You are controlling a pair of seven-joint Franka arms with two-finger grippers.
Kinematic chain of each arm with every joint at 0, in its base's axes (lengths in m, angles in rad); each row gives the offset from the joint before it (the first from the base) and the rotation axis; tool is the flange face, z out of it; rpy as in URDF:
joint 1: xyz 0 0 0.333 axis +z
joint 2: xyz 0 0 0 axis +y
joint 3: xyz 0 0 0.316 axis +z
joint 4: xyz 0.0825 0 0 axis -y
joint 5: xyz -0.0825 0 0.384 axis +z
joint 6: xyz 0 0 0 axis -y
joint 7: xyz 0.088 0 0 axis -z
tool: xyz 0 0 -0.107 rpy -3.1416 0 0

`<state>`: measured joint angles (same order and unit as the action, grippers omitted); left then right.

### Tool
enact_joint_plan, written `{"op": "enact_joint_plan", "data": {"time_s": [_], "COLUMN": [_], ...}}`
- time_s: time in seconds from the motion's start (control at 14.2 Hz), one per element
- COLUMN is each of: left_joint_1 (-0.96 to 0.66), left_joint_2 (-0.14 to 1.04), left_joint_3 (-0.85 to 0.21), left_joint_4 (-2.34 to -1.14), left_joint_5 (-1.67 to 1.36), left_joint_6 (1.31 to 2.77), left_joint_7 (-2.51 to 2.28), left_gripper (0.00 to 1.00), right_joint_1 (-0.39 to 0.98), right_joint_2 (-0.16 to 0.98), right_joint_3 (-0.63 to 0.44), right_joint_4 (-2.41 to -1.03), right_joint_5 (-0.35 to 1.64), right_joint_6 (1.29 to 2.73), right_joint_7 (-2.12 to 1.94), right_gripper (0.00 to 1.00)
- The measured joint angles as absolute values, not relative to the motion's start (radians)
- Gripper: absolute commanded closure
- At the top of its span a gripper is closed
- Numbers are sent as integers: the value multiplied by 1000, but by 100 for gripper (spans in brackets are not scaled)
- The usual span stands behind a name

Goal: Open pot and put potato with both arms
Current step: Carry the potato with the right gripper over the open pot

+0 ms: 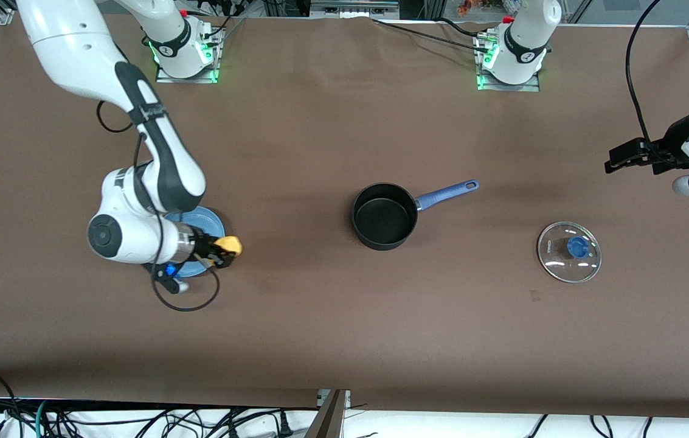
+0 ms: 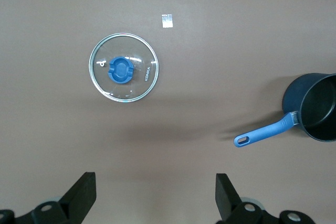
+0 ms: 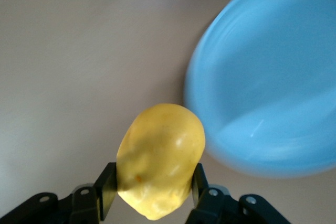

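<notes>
1. Right gripper (image 1: 222,250) holds the potato (image 1: 230,245) beside the blue plate (image 1: 207,220).
2. Left gripper (image 2: 156,195) waits wide open over the table's left-arm end.
3. Pot (image 1: 384,216) stands uncovered mid-table; lid (image 1: 569,252) lies near the left arm's end.

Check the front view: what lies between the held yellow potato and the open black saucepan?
Nothing. The right end effector grips the yellow potato beside the light-blue plate; only bare brown table runs to the black saucepan.

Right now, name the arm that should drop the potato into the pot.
Right. The right gripper is shut on the potato beside the plate; the pot stands lidless. The left gripper waits open, empty.
</notes>
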<state>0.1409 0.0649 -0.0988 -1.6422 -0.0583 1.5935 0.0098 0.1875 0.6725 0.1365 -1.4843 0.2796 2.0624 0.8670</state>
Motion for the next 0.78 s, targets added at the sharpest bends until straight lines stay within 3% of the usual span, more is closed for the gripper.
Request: {"op": "enact_joint_plan", "data": {"time_s": [0.21, 0.42, 0.71, 0.78], "left_joint_1": [141, 141, 142, 142], "left_joint_2": [65, 65, 79, 81], "left_joint_3": [-101, -102, -100, -100], "left_joint_4": [-1641, -1637, -1628, -1626], "left_joint_5": [-58, -58, -58, -58], "left_joint_6": [1593, 1593, 1593, 1593], "left_joint_7": [10, 10, 10, 10], "left_gripper": [0, 0, 0, 0], "right_joint_1": [235, 377, 538, 553], "right_joint_2": [669, 680, 721, 730], "right_joint_3": [275, 305, 305, 304], "right_joint_4": [-1436, -1435, -1434, -1434], "right_joint_5": [325, 347, 392, 393], "right_joint_6": [2104, 2275, 2490, 2503], "right_joint_7": [1154, 1373, 1510, 1516], "right_gripper": [76, 72, 42, 21]}}
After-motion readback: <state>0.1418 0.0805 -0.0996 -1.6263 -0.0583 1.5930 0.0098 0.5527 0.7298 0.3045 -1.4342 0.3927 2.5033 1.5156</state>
